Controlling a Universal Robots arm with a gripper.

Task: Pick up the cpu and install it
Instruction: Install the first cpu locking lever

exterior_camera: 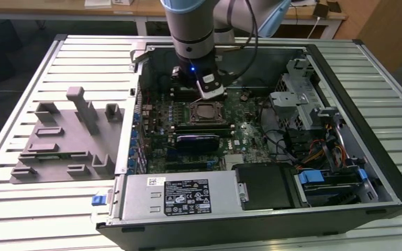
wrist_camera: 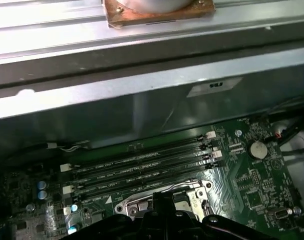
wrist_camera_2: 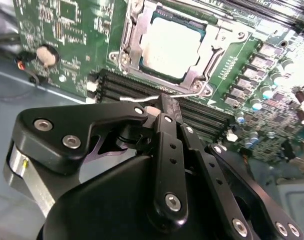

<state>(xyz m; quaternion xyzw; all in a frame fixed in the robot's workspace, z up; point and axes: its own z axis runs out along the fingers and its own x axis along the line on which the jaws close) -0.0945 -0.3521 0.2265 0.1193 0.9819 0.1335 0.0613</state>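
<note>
Your pincer (wrist_camera_2: 159, 102) is closed, fingertips pressed together with nothing between them, hovering just above the motherboard (wrist_camera_2: 71, 45) next to the socket. In the exterior view it hangs inside the open PC case (exterior_camera: 389, 178), at about 12 o'clock of the socket.

The cpu (wrist_camera_2: 169, 45) is already seated in the socket frame (wrist_camera_2: 129, 47); silvery top visible, metal frame around it. In the exterior view the cpu (exterior_camera: 205, 111) sits mid-board, directly under the tool.

Clearance: the RAM slots (wrist_camera: 141, 167) run right beside the socket, between it and the case wall (wrist_camera: 141, 100), so it's tight on that side. The drive cage (exterior_camera: 305, 89) and cable bundle (exterior_camera: 320, 149) crowd the exterior view's right. The grey fixture block (exterior_camera: 65, 138) sits on the slatted surface (exterior_camera: 19, 209) at 9 o'clock of the case, well apart.

Labels: the white sticker on the power supply (exterior_camera: 176, 196) and the small tag on the case wall carry print too small to read.

In the first wrist view the socket is cut off by the tool body; you can't make out the chip there.
</note>
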